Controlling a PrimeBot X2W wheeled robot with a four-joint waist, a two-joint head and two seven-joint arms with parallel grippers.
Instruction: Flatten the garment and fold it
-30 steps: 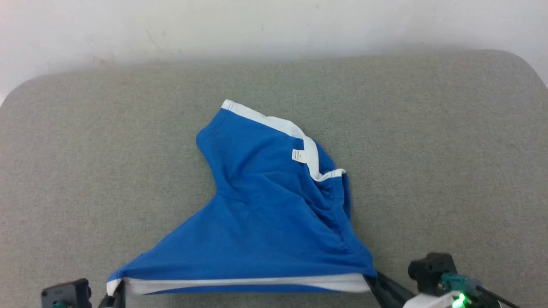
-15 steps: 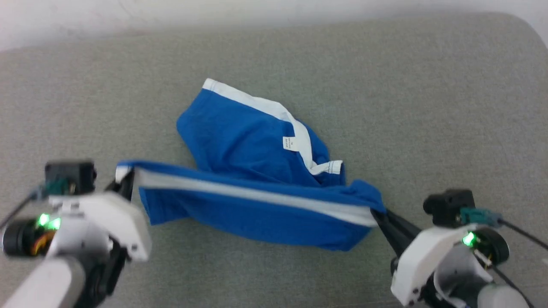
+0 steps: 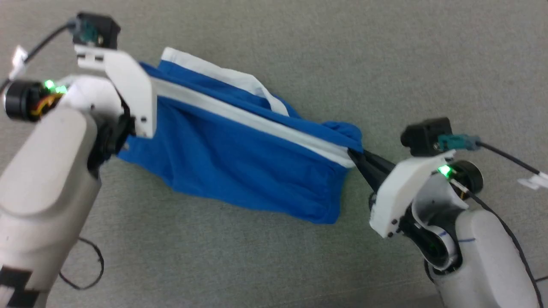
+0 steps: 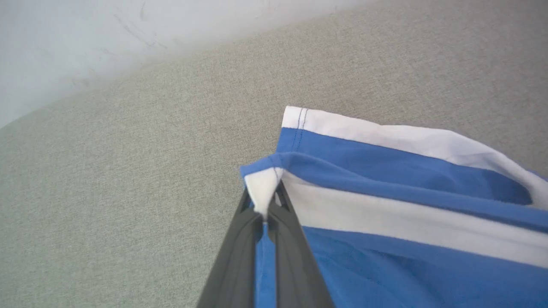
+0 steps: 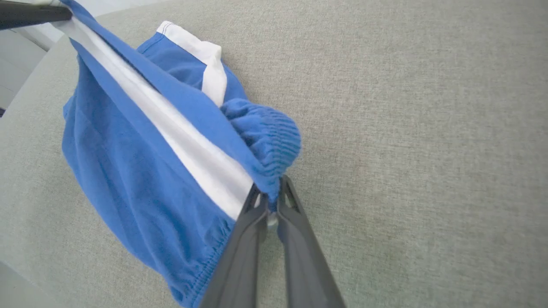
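1. The left end effector (image 4: 263, 208), pinched shut on a white stripe's end, and the right end effector (image 5: 269, 197), clamped on the gathered waistband, hold the thin royal-blue fabric shorts with white side stripes (image 3: 239, 171) stretched between them, centre-left in the head frame
2. Judged purpose: tension along the stripe lets loose cloth hang out for flattening
3. The soft, creased fabric sags onto the grey felt-like worktop (image 3: 428, 64)

The garment (image 3: 239, 162) hangs between left gripper (image 4: 262, 208) and right gripper (image 3: 354, 155).

A grey woven fabric surface (image 4: 107, 192) meets a scuffed pale wall (image 4: 64, 42) behind.
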